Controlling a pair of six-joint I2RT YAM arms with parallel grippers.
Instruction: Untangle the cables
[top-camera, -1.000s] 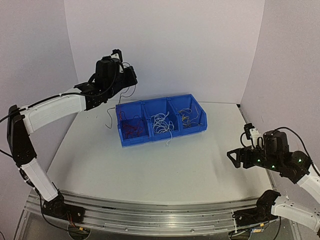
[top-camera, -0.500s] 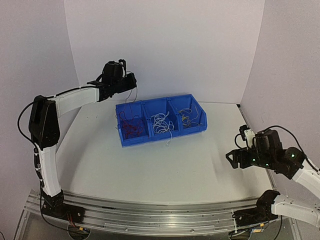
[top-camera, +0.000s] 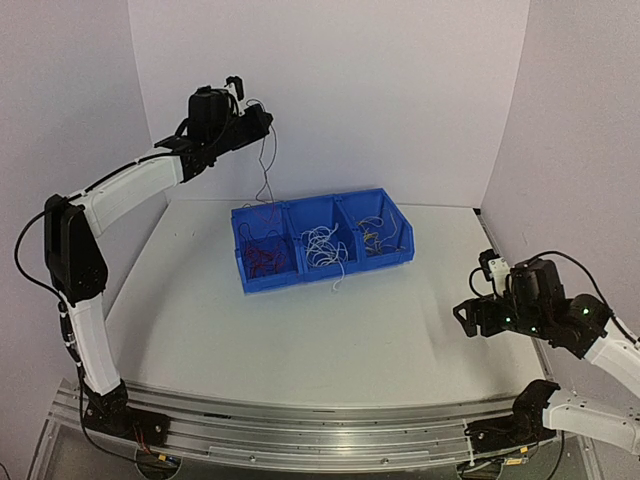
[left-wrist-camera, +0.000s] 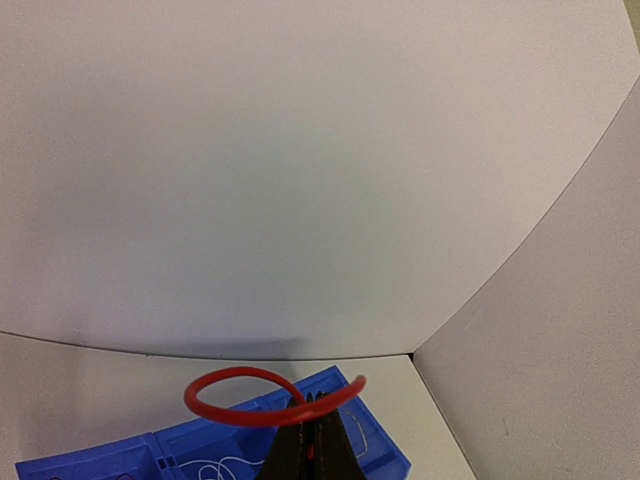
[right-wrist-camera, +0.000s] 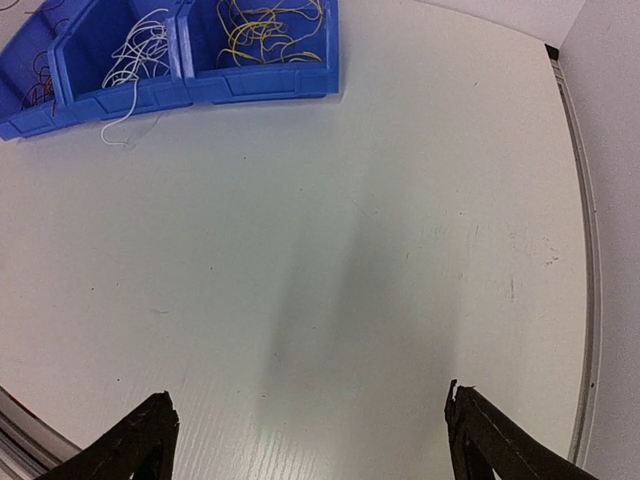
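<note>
Red cable (left-wrist-camera: 238, 373) (blue bin (top-camera: 300, 278))

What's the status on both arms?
Left end effector shut on red cable, high above blue bin. Right end effector open, empty, over table. No obstruction seen.

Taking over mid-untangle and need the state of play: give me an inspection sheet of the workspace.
Surface: white table, light scuffs.
Job's things: blue bin, three compartments: red wires left, white wires middle, yellow wires right; a white strand hangs over the front wall onto the table.
Clutter: nothing seen.
Grippers: left gripper raised, shut on a red wire hanging toward the left compartment; right gripper open, holding nothing, above the table.
Cables: black arm leads loop free of the bin.
Surroundings: white walls; metal rail at the near edge.
</note>
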